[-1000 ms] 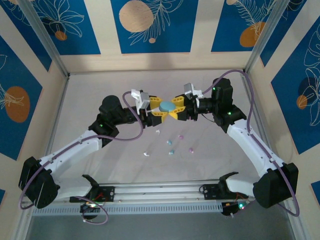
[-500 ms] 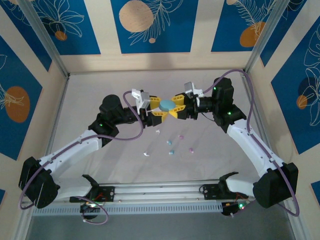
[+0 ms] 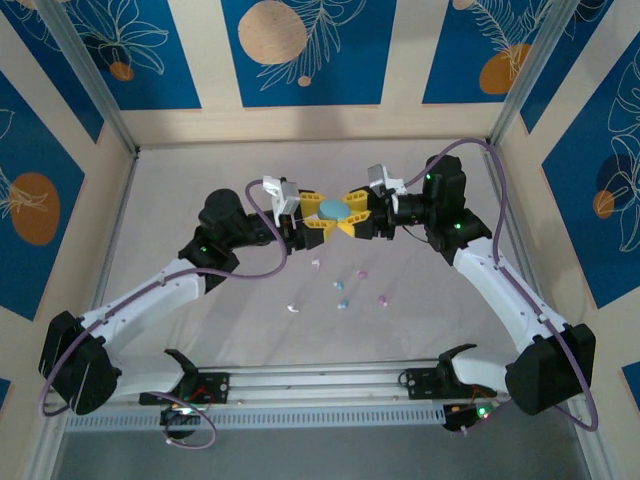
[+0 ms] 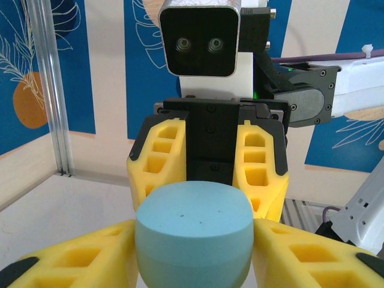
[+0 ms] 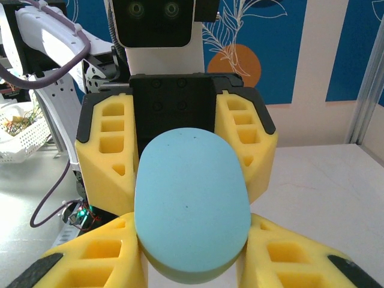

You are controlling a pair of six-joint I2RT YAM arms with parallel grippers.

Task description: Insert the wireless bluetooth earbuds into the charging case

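Teal-blue charging case (image 3: 331,209) held in the air between two end effectors, earbuds (image 3: 339,285) loose on the desk (image 3: 170,200).

The six earbuds lay scattered on the desk just in front of and below the case, none of them in it: a white pair (image 3: 316,264) on the left of the cluster, a teal pair in the middle and a pink pair (image 3: 362,272) on the right. The case was shut, with its rounded lid facing up. The left end effector (image 3: 316,214) was clamped on its left end, yellow fingers (image 4: 78,255) pressed against both sides. The right end effector (image 3: 349,212) was closed on the opposite end, its fingers (image 5: 102,255) likewise touching the case. The two end effectors faced each other nose to nose over the middle of the desk, fingertips nearly meeting around the case.
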